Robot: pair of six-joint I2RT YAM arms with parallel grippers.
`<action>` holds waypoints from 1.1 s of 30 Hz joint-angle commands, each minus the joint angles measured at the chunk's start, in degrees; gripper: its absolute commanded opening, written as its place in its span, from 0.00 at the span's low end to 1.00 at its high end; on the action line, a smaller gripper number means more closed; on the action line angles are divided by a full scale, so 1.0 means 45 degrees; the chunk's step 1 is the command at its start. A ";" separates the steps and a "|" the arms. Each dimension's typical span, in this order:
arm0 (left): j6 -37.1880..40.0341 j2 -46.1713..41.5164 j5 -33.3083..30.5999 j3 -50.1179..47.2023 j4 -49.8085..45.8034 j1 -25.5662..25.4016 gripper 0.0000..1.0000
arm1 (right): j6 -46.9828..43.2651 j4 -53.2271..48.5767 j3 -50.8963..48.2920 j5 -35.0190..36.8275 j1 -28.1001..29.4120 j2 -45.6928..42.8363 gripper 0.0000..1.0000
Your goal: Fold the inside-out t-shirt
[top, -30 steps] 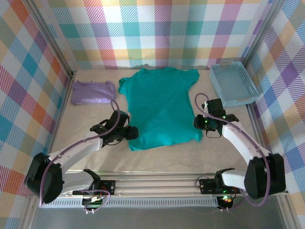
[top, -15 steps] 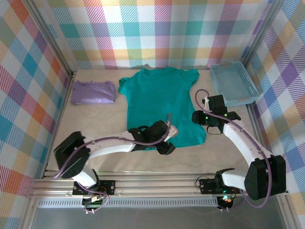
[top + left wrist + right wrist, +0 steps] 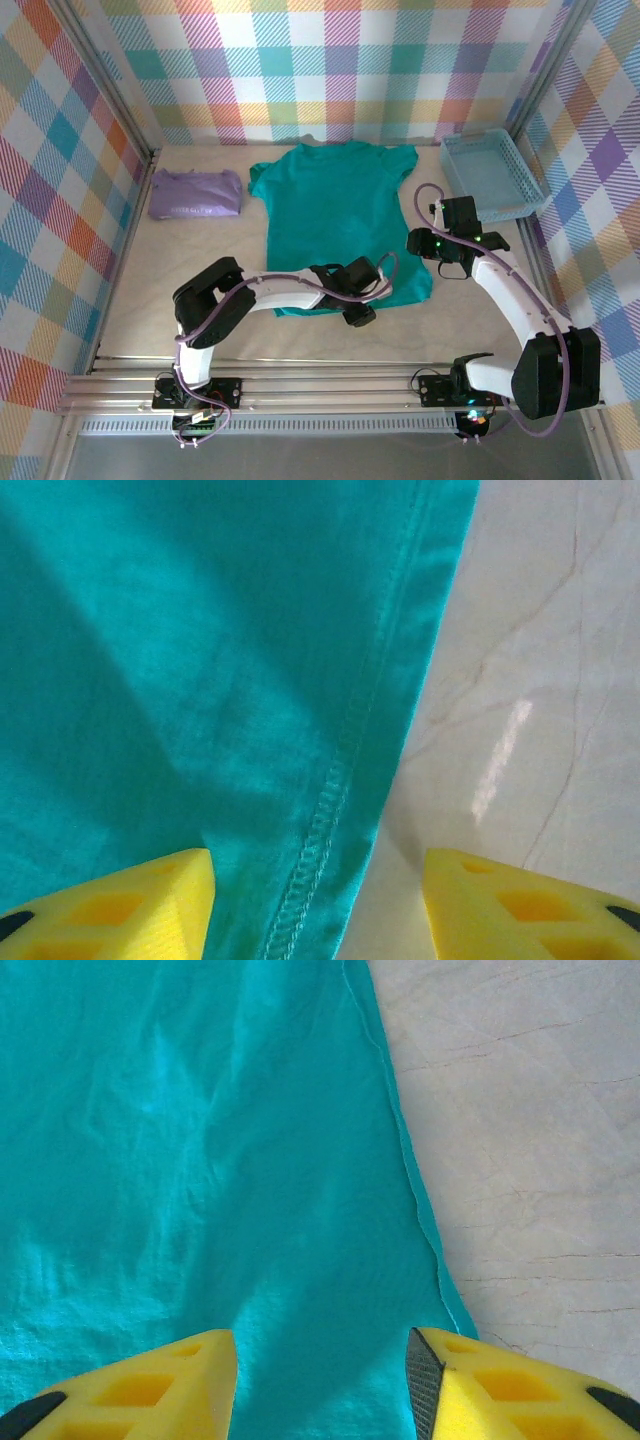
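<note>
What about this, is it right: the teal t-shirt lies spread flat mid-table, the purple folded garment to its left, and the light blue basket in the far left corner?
Not quite. The light blue basket sits in the far right corner, not the left, as the top external view shows. The teal t-shirt does lie spread flat mid-table, the purple folded garment to its left.

Lab test cell, plaid walls [image 3: 350,60], aluminium rail [image 3: 330,385]
</note>
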 commanded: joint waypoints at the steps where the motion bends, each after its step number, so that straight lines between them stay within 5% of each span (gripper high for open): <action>1: 0.0076 0.0589 0.0040 0.0175 -0.0430 0.0276 0.53 | 0.0002 -0.0193 -0.0030 -0.0275 -0.0094 -0.0346 0.49; 5: -0.0113 0.1006 0.0457 0.0247 -0.0967 0.0396 0.45 | 0.0059 -0.0270 -0.0131 -0.0335 -0.0086 -0.0615 0.49; 16: -0.0574 0.0404 0.1532 0.0329 -0.0856 0.0947 0.02 | 0.0281 -0.0838 -0.0245 -0.0693 -0.0083 -0.1468 0.49; 23: -0.1982 -0.1140 0.2872 0.1055 -0.0881 0.1968 0.00 | 0.0356 -0.0254 -0.1438 -0.3055 0.0080 -0.2969 0.50; 27: -0.3315 -0.1791 0.3832 0.1409 -0.0837 0.3046 0.00 | 0.0363 0.2207 -0.3207 -0.4654 0.1493 -0.4130 0.55; 33: -0.5413 -0.1655 0.5396 0.2353 -0.0910 0.4333 0.00 | -0.0652 0.7219 -0.5335 -0.3092 0.5137 -0.3423 0.56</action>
